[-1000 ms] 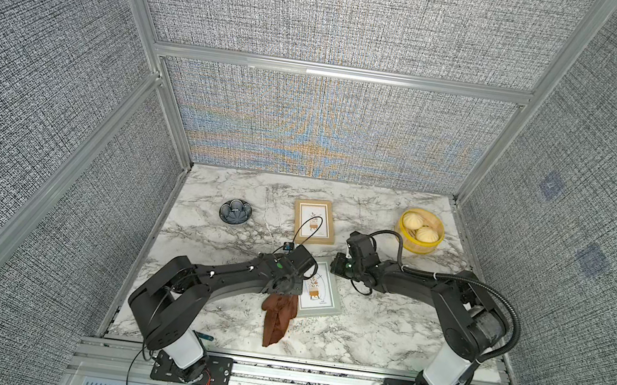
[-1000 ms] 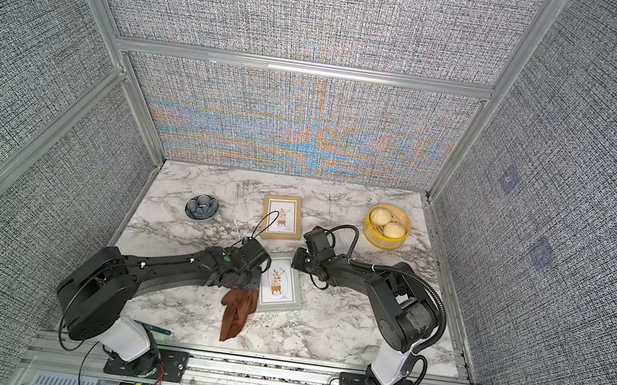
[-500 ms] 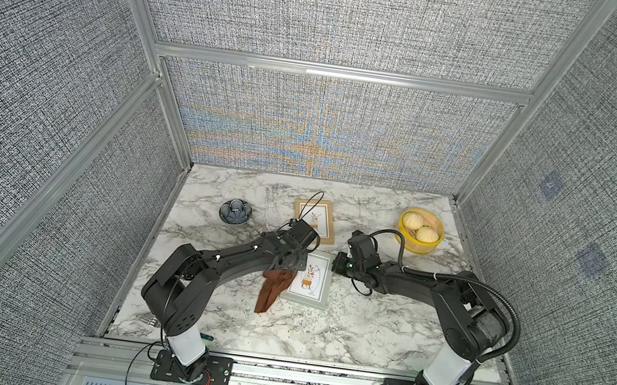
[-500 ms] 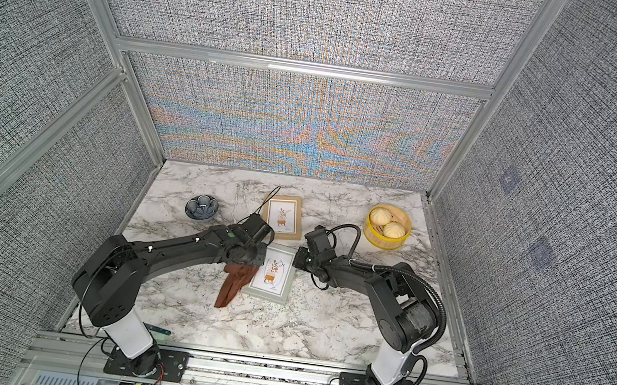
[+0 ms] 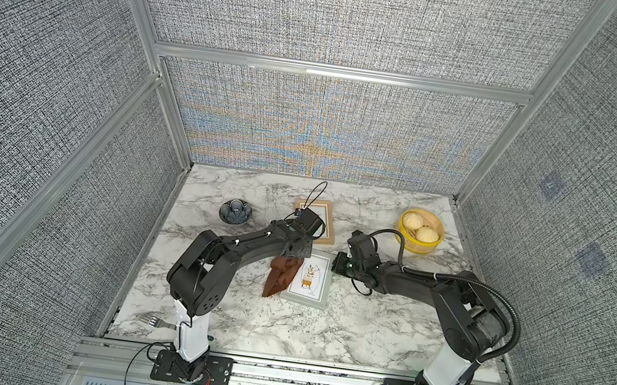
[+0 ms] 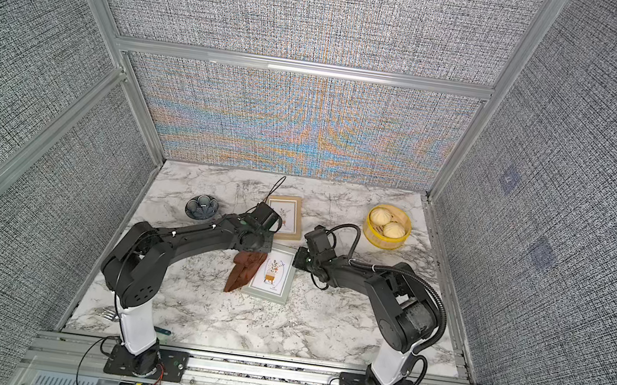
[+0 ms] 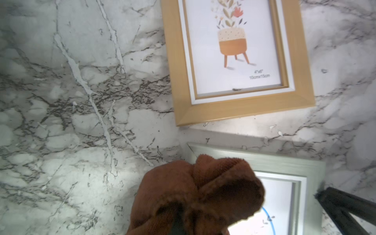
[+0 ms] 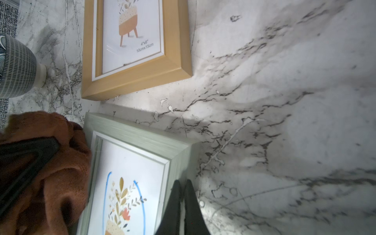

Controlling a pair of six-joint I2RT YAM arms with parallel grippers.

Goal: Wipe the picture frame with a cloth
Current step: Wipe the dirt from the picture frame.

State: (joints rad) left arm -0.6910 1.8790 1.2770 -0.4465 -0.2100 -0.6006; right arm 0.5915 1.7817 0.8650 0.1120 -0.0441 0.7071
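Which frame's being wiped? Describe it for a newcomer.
On the marble table, two picture frames lie near the middle. Take the grey frame, nearer the arm bases, with the cloth at its edge. The wooden frame behind it is tan.

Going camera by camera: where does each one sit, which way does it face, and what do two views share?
Both top views: high above the front, looking down on the marble table and both arms.
Left wrist: on the left arm, facing down; the cloth hides most of the left hand.
Right wrist: on the right arm, facing down; the shut right hand is at the gray frame's edge.
Shared: both wrist views show the wooden frame.
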